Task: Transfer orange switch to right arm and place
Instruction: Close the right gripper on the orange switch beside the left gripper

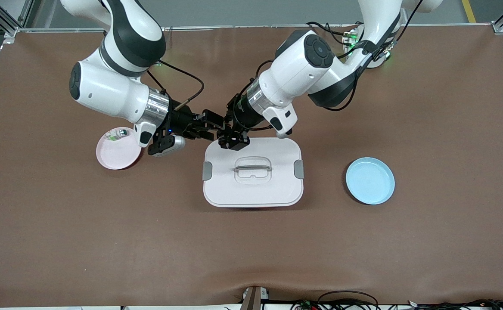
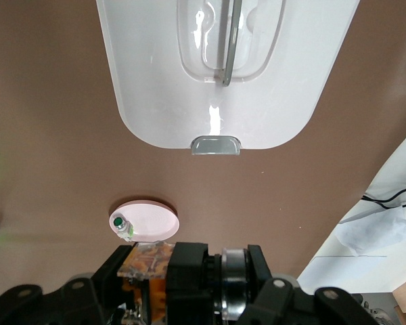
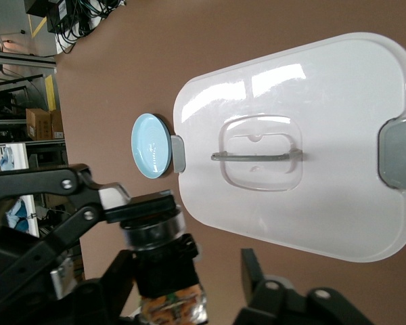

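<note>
Nearest you sat the white lidded box (image 1: 253, 189). Over its edge your left gripper (image 1: 230, 138) was clenched on the orange switch (image 3: 164, 271); right gripper (image 1: 210, 125) met it, grip unclear.

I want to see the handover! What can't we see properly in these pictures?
- Orange switch: in the front view, hidden where the left gripper and right gripper meet; in the right wrist view, its orange face is unclear among gripper parts.
- Pink plate: front view, partly covered by the right arm.
- Blue plate: right wrist view, partly hidden by the white box.
</note>
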Available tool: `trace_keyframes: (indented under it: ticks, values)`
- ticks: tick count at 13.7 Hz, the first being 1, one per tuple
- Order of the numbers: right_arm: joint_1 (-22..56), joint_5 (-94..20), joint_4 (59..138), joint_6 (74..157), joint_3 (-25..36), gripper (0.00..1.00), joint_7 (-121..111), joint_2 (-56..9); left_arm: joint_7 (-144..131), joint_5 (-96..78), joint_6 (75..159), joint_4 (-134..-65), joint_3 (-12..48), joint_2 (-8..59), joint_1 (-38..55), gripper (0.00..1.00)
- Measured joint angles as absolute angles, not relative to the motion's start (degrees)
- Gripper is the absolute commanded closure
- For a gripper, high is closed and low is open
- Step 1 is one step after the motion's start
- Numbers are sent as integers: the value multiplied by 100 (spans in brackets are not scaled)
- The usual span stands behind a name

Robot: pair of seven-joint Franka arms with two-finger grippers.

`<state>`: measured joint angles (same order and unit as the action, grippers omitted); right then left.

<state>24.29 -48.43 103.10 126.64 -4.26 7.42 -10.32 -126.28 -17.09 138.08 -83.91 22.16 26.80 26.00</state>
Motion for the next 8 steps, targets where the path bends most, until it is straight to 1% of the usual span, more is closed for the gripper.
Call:
trace_keyframes:
  ticks: [5,6,7,8]
  values:
    - [2431,-4835,10290,12643,-437,100,996,-1020,-12624,-1709,13799,-8387,2220,2707,2609,76]
    - [2431,-4835,10290,12643,-436,100,996,-1020,-12623,-1709,13799,-8387,2220,2707,2609,73]
    - [2431,-4835,10290,12643,-436,100,995,-1020,-12620,-1709,13799,-8387,2220,2707,2609,67]
    - [2431,-4835,10290,12643,-436,100,995,-1020,-12614,-1709,13799,-8387,2220,2707,2609,55]
